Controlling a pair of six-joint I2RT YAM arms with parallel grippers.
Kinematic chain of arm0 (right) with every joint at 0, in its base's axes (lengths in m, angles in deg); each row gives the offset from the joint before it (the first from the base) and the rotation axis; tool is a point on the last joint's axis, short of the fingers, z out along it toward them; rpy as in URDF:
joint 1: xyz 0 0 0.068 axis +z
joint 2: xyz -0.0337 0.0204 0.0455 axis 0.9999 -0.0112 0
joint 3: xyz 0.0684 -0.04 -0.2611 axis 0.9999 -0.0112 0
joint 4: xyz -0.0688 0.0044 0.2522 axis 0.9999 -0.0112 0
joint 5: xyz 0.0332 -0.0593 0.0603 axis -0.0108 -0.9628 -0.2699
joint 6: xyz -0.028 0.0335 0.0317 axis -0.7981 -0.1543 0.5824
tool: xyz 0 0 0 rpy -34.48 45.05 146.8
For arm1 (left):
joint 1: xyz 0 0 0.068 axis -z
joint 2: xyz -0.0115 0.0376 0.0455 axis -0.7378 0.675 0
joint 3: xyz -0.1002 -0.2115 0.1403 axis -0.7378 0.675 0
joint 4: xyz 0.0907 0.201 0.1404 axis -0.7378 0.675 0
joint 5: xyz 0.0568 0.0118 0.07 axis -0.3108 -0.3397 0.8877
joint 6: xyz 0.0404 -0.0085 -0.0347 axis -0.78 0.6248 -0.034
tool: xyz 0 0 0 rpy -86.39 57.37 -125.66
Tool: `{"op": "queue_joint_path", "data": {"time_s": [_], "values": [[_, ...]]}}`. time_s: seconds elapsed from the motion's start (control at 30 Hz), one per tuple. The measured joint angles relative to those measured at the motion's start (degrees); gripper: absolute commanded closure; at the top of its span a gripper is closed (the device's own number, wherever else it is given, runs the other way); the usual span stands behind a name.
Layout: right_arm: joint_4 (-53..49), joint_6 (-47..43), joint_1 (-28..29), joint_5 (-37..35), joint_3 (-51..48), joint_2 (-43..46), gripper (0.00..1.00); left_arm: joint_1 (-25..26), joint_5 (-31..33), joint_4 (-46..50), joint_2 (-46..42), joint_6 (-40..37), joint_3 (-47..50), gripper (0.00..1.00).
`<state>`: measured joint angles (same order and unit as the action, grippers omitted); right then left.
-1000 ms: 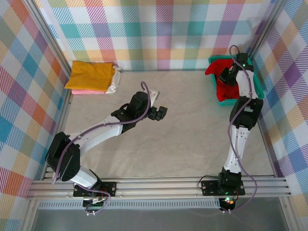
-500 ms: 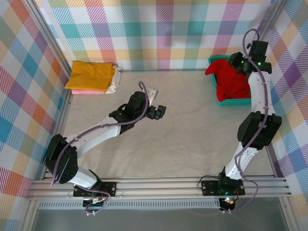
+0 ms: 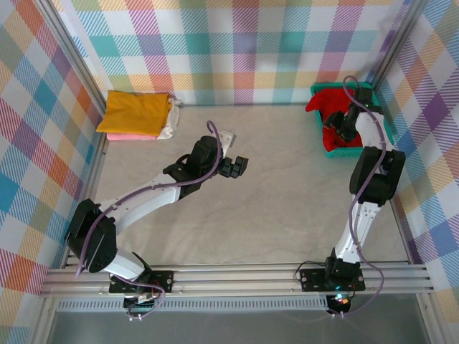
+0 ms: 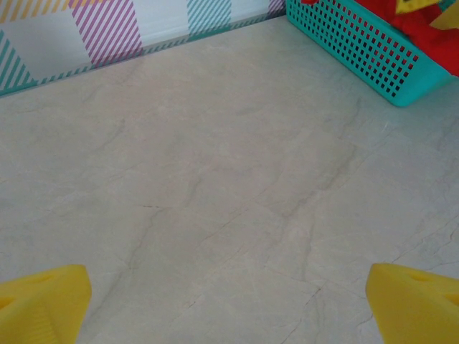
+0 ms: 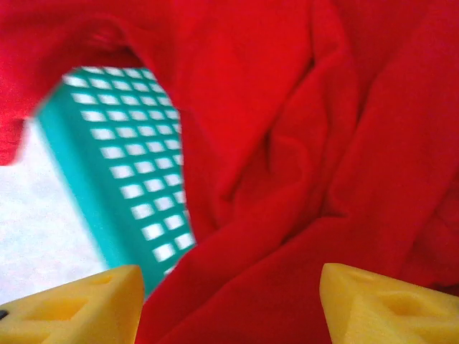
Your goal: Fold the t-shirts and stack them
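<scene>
At the far right corner of the desk (image 3: 272, 186) stands a teal mesh basket (image 4: 351, 43), and in it lies the bright red t-shirt (image 3: 343, 137), unfolded and bunched in loose creases. One flap of the shirt hangs over the basket's far left corner. We see the right tool (image 3: 336, 123) poised over the basket, pointing down at the red cloth. In the right wrist view its yellow pads (image 5: 79, 308) stand apart at the bottom corners of the picture. Crumpled red fabric lies beyond them, with a stretch of the teal mesh wall to the left. Nothing is pinched between the pads, so we read this tool as open and holding nothing. Whether its tips touch the cloth we cannot tell.

Near the middle of the desk, a little toward the left, the left tool (image 3: 234, 168) hangs over bare surface. Its yellow fingertips (image 4: 43, 304) sit at opposite bottom corners of the left wrist view, spread wide with only pale desk between them, so it is open and empty. That view looks across the desk to the basket against the plaid wall.

In the far left corner we find a neat pile. The mustard yellow t-shirt (image 3: 135, 113) lies folded on top, and the pink t-shirt (image 3: 133, 136) shows as a strip along the pile's near edge beneath it. The white t-shirt (image 3: 169, 123) shows at the pile's right side. We cannot tell how the white one is layered with the others.
</scene>
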<state>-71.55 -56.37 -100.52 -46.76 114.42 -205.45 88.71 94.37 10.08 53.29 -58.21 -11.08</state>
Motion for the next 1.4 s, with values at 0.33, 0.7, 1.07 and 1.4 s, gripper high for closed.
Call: {"op": "queue_joint_path", "data": {"time_s": [0.33, 0.7, 1.07, 1.4], "values": [[0.0, 2.5, 0.0, 3.7, 5.1, -6.7, 1.00, 0.0, 0.0, 0.3, 0.7, 0.0, -0.4, 0.01], [4.1, 6.1, -0.2, 4.6, 0.7, 5.5, 1.00, 0.0, 0.0, 0.3, 1.3, 0.2, -1.6, 0.01], [5.2, -1.4, 9.9, 4.5, 8.1, 25.4, 1.00, 0.0, -0.2, 0.1, 0.5, 0.2, -3.2, 0.01], [5.7, -10.5, 30.4, 3.1, 18.8, 25.8, 0.33, 0.0, 3.4, -2.1, -8.2, 0.4, 1.9, 0.00]]}}
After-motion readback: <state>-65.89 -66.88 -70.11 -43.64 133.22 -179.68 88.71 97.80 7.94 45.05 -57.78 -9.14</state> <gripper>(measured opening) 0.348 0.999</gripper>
